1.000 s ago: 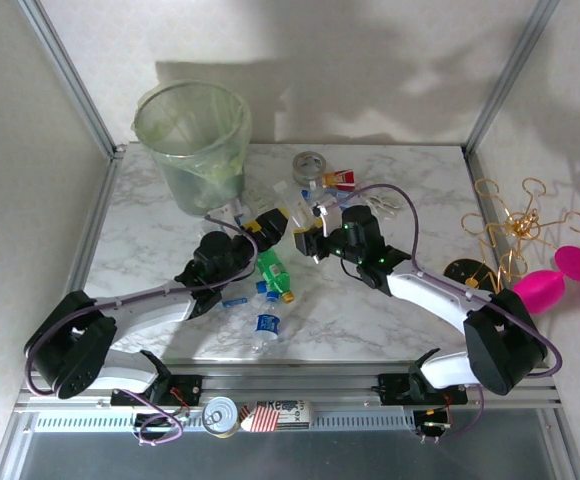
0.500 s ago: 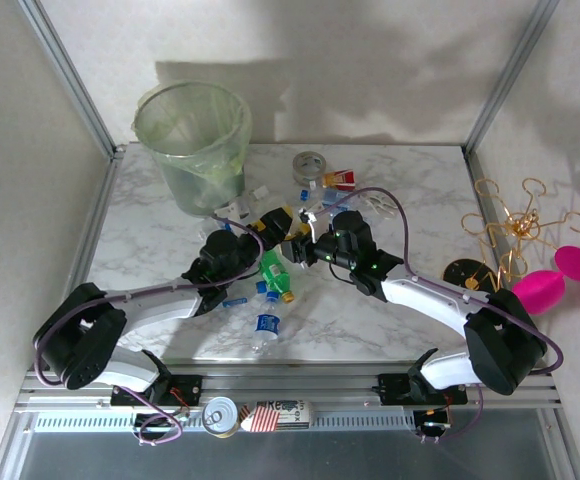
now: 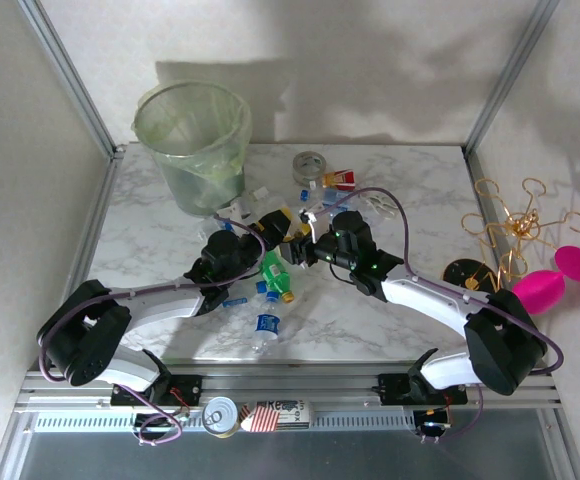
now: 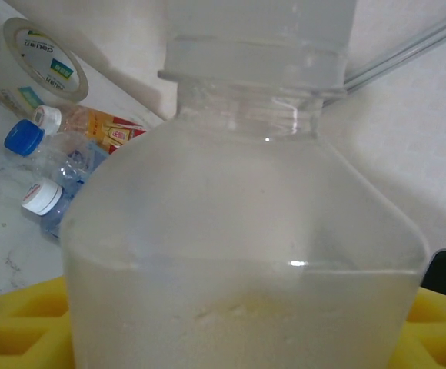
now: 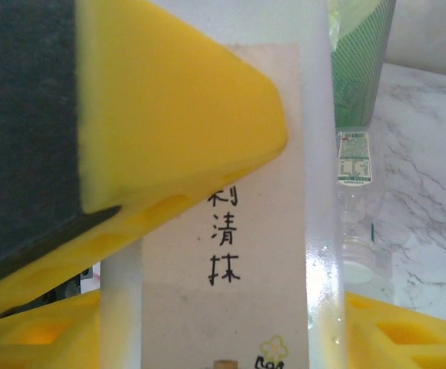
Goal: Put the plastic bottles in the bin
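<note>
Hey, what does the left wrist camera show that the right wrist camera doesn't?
Left wrist: the tape roll and a blue-capped bottle lying behind. Right wrist: a handwritten paper label, the green bin and a clear bottle on the table. Both: a pale bottle close up against yellow finger pads, with the marble table behind.

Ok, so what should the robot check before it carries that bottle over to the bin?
1. Bottle between the left hand's fingers: ok, yellow shows on both sides of it.
2. Left hand squeezing tight enough: cannot tell.
3. Right hand off the bottle: cannot tell; its yellow fingers stand on both sides of it.
4. Bin upright with its top open: ok.
5. Low path to the bin clear: not ok, loose bottles lie near its foot.
</note>
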Robot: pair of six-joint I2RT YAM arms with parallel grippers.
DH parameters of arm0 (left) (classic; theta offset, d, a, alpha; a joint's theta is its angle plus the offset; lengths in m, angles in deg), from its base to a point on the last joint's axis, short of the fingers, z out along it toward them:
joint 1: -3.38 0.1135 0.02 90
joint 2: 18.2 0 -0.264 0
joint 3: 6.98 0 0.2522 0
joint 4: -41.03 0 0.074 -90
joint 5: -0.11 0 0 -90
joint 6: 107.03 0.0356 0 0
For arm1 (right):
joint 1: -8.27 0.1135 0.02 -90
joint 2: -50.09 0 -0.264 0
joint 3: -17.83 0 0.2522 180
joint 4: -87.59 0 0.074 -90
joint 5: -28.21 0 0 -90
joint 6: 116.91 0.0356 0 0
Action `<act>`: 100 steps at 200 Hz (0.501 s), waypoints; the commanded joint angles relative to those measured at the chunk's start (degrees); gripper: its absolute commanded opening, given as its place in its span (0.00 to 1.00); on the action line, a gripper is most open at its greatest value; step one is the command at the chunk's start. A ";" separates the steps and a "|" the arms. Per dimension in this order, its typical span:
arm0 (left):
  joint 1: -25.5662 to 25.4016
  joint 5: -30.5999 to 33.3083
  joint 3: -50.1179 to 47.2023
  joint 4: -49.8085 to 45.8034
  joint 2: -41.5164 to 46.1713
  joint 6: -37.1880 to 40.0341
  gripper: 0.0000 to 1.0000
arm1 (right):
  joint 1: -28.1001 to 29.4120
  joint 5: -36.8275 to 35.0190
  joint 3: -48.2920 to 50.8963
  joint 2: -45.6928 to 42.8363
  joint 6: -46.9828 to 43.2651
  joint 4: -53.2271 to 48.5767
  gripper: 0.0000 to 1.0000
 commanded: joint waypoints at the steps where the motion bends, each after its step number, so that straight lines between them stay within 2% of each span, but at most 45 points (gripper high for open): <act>1: 0.17 2.64 1.38 0.13 1.83 -0.92 0.47 | 0.83 1.00 0.73 -2.13 0.28 2.25 0.74; 32: 1.87 5.62 4.06 -5.52 4.20 1.30 0.45 | 0.73 1.33 2.41 -4.55 1.17 2.97 0.83; 56: 4.06 6.83 7.48 -9.63 5.44 4.32 0.45 | 0.55 1.29 4.20 -7.56 1.59 3.96 0.86; 100: 9.12 4.21 17.36 -14.62 5.55 9.53 0.46 | -0.49 1.92 7.60 -10.30 3.55 9.49 0.88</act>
